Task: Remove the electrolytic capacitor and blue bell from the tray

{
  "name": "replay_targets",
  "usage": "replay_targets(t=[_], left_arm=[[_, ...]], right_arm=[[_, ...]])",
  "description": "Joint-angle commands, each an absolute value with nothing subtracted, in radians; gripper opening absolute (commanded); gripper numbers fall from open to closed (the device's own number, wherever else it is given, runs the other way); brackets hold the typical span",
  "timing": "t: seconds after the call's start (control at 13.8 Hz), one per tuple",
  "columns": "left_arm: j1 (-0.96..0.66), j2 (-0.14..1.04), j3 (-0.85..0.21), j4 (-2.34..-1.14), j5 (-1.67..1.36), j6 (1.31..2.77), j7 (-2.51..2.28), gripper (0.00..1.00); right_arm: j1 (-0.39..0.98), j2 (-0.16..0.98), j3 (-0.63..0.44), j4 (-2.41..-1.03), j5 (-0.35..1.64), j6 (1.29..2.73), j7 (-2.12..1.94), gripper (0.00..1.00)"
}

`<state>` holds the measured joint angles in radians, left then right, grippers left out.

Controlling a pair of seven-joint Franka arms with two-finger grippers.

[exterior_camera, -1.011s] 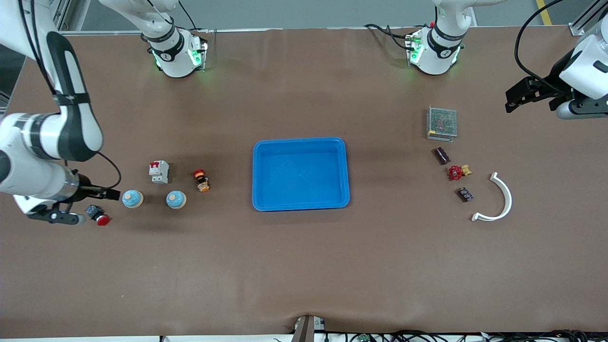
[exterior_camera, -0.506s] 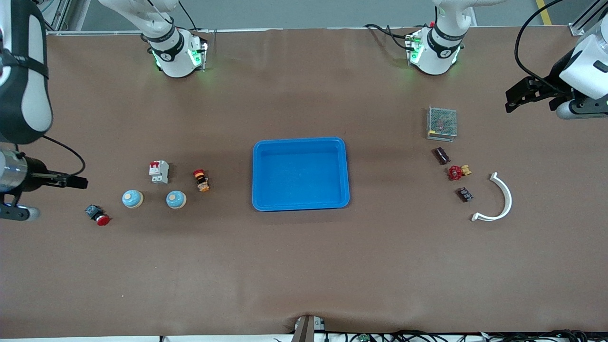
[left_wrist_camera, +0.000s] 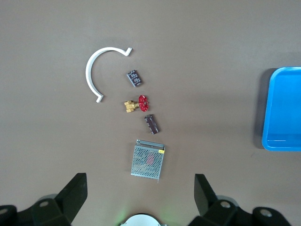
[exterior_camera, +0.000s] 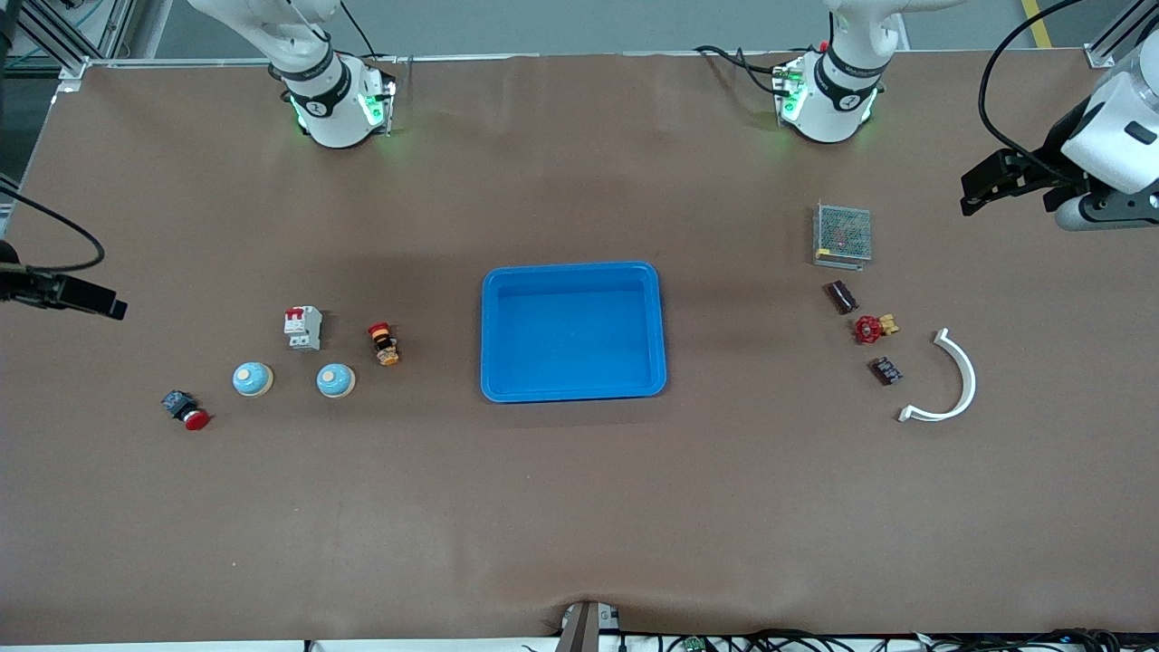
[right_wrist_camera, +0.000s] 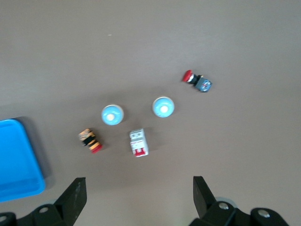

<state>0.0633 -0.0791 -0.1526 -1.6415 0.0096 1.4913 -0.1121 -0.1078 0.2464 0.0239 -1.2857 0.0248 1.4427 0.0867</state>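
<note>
Two blue bells (exterior_camera: 253, 378) (exterior_camera: 335, 380) stand side by side toward the right arm's end; both show in the right wrist view (right_wrist_camera: 163, 107) (right_wrist_camera: 112, 114). Two dark capacitors (exterior_camera: 841, 296) (exterior_camera: 886, 370) lie toward the left arm's end, also in the left wrist view (left_wrist_camera: 151, 124) (left_wrist_camera: 135, 78). The blue tray (exterior_camera: 572, 272) sits mid-table and holds nothing. My right gripper (exterior_camera: 90, 302) (right_wrist_camera: 138, 197) is open and empty, high over the table's edge at its end. My left gripper (exterior_camera: 982, 186) (left_wrist_camera: 141, 197) is open and empty, high over bare table at its end.
By the bells are a white breaker (exterior_camera: 303, 328), an orange and black push button (exterior_camera: 384, 344) and a red-capped button (exterior_camera: 186, 410). By the capacitors are a metal mesh box (exterior_camera: 843, 234), a red valve (exterior_camera: 871, 328) and a white curved piece (exterior_camera: 951, 380).
My right arm has risen and drawn away from over the red-capped button toward the table's edge at its end. The left arm has barely moved. Nothing on the table has shifted.
</note>
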Motion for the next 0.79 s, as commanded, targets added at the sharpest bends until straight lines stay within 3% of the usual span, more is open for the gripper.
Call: replay_targets(t=[0.0,0.51,0.72], left_arm=[[0.074,-0.110,-0.155,-1.671,-0.002,1.503,-0.112,1.00],[0.071,-0.107,-0.156,-1.671,0.000,1.503,-0.112,1.00],[0.071,-0.107,-0.156,-1.671,0.002,1.503,-0.112,1.00]], right_arm=[[-0.123,0.195,0.018,-1.290,0.063,1.402,0.083,1.00],[-0.100,0.126,0.017,-1.298,0.063,1.364,0.092,1.00],[-0.052,0.111,-0.031,-1.310,0.063,1.364,0.091,1.00]])
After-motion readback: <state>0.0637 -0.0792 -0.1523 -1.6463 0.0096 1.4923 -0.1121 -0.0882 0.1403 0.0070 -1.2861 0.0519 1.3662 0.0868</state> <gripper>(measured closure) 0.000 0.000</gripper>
